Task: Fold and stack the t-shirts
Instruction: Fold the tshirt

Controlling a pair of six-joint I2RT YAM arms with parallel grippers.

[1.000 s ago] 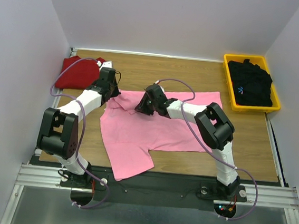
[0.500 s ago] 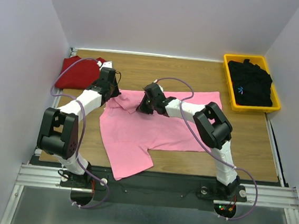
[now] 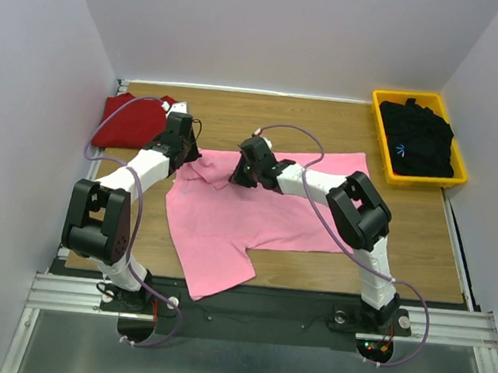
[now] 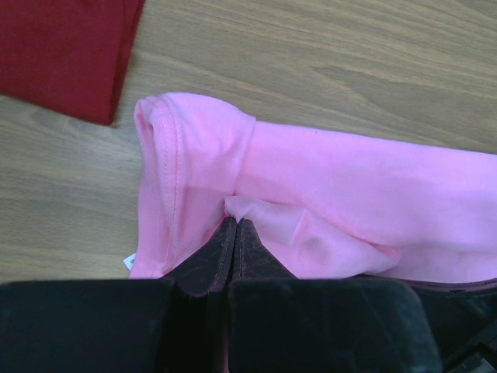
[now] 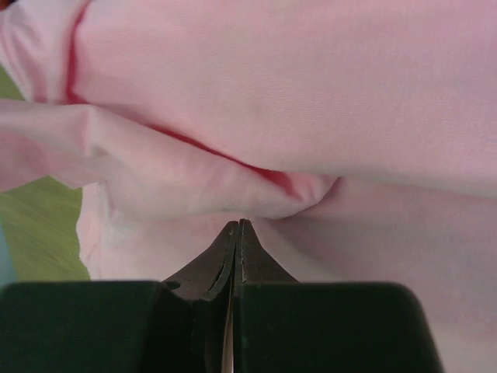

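Observation:
The light pink t-shirt point(image 3: 255, 218) lies spread on the wooden table, its top edge bunched between my two grippers. My left gripper point(image 3: 184, 157) is at the shirt's far left corner. Its jaws are shut on a fold of pink cloth point(image 4: 256, 214) by the hemmed sleeve edge point(image 4: 163, 148). My right gripper point(image 3: 238, 177) is shut and empty just over the pink cloth point(image 5: 233, 194) near the top middle. The dark red t-shirt point(image 3: 132, 122) lies folded at the far left and shows in the left wrist view point(image 4: 62, 47). The black t-shirt point(image 3: 420, 137) with a small blue mark lies in a bin.
A yellow bin point(image 3: 380, 133) stands at the far right and holds the black shirt. White walls close in the table on three sides. Bare wood point(image 3: 281, 123) shows behind the pink shirt and to its right point(image 3: 403, 237).
My right gripper has shifted slightly toward the far side. The left arm has not moved.

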